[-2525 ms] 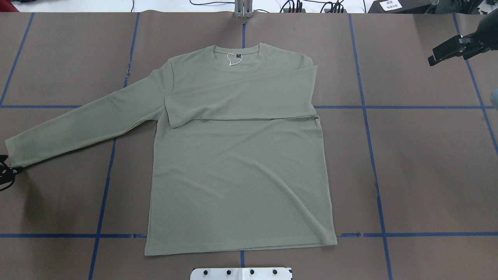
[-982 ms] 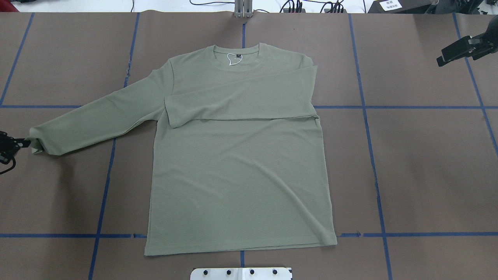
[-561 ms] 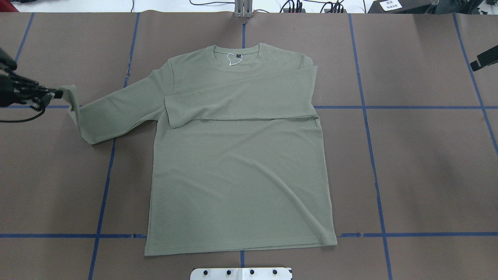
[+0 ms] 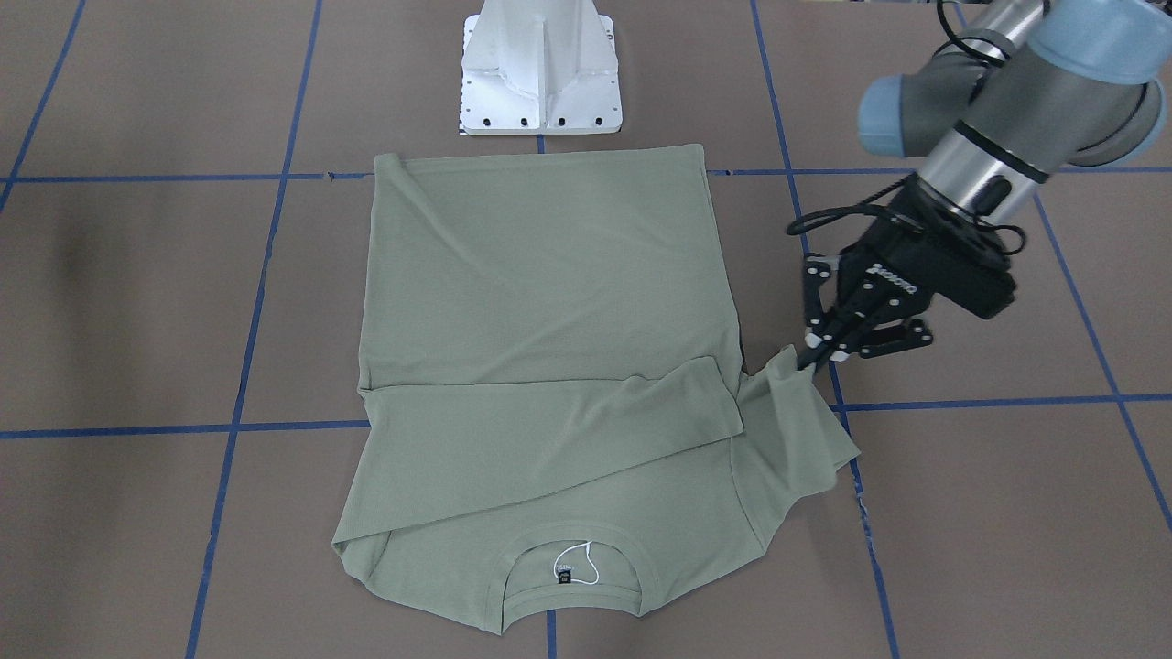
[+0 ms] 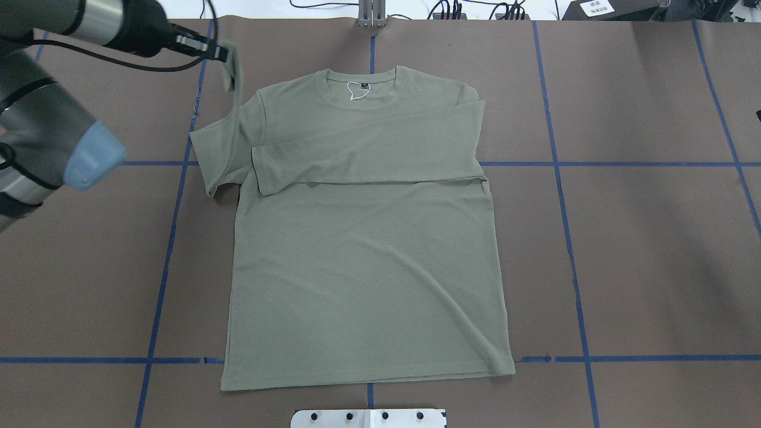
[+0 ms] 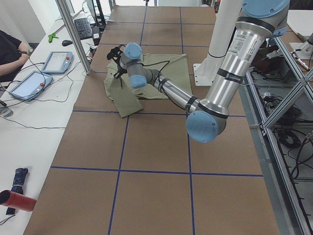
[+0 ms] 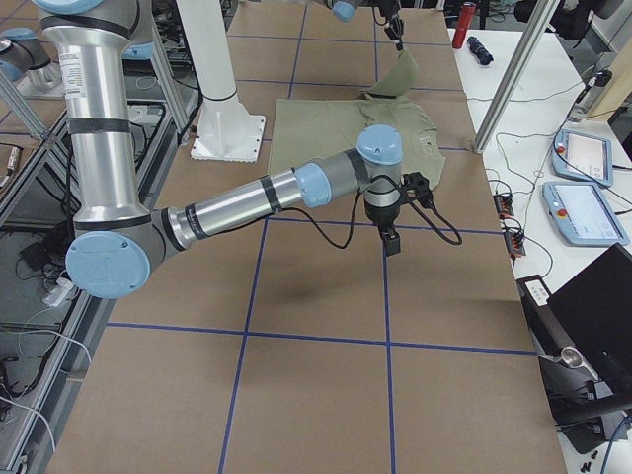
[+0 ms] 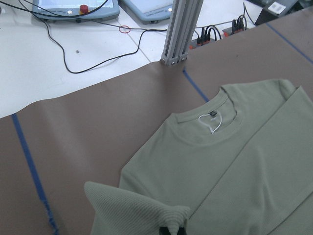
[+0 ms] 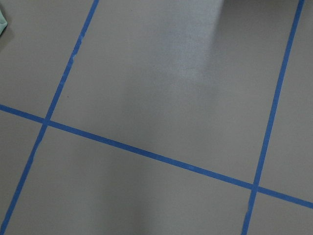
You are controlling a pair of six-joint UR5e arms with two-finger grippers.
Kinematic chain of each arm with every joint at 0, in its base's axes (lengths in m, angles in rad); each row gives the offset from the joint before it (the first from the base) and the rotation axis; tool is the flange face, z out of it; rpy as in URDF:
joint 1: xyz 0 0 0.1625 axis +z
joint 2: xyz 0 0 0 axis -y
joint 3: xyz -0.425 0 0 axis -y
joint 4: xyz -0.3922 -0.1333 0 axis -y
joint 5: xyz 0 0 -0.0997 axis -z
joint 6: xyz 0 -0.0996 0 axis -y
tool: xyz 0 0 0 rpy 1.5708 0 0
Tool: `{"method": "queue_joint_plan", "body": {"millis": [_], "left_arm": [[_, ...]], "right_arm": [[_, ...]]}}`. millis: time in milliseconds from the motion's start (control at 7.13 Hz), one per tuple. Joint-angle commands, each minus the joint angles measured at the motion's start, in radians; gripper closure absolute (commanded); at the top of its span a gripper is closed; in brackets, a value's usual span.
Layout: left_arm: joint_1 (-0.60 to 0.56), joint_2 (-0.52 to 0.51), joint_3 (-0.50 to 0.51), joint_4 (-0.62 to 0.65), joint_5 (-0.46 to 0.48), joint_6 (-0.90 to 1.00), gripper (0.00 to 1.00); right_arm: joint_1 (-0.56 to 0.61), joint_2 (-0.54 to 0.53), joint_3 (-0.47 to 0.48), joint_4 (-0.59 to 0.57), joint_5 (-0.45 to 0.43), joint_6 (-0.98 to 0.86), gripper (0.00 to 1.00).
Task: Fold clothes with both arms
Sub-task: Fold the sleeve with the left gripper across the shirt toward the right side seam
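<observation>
The green long-sleeved shirt (image 5: 362, 267) lies flat and face up in the middle of the brown desk (image 5: 642, 249). Its hem is nearest the robot's white base (image 4: 540, 69) and its collar is on the far side. Inside the round neck sit a small dark label and a white string loop (image 5: 357, 90). One sleeve (image 5: 368, 154) is folded across the chest, its cuff near the opposite armpit. The other sleeve (image 5: 217, 142), on the robot's left, bends upward off the desk beside the shoulder. Its cuff (image 5: 229, 66) is raised in the air, pinched between the left fingers (image 4: 811, 359), which are pressed together on the fabric. The right fingers (image 7: 391, 240) hang over bare desk, well apart from the shirt; they are spread wide open. Blue tape lines (image 5: 624, 164) cross the desk in a grid.
</observation>
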Motion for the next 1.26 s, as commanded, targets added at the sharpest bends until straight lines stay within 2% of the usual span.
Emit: {"method": "queue_joint_plan", "body": {"millis": [0,140,421,701,982,1122], "left_arm": [[0.134,-0.244,0.152,0.050,0.126,-0.187,1.00],[0.203,-0.341,0.268,0.044,0.216,-0.210,1.00],[0.345,-0.374,0.324,0.013,0.347,-0.211,1.00],[0.429,-0.397,0.443,-0.113,0.421,-0.197,1.00],[0.498,-0.438,0.537,-0.197,0.481,-0.214,0.00],[0.525,-0.448,0.539,-0.194,0.528,-0.237,0.00]], "right_arm": [[0.003,-0.007,-0.001,0.003,0.000,-0.003,0.00],[0.003,-0.010,-0.001,0.005,0.002,-0.003,0.00],[0.003,-0.020,-0.001,0.008,-0.001,-0.003,0.00],[0.003,-0.021,0.001,0.008,-0.001,0.000,0.00],[0.003,-0.023,0.002,0.009,-0.004,0.011,0.00],[0.003,-0.023,0.002,0.011,-0.004,0.013,0.00]]}}
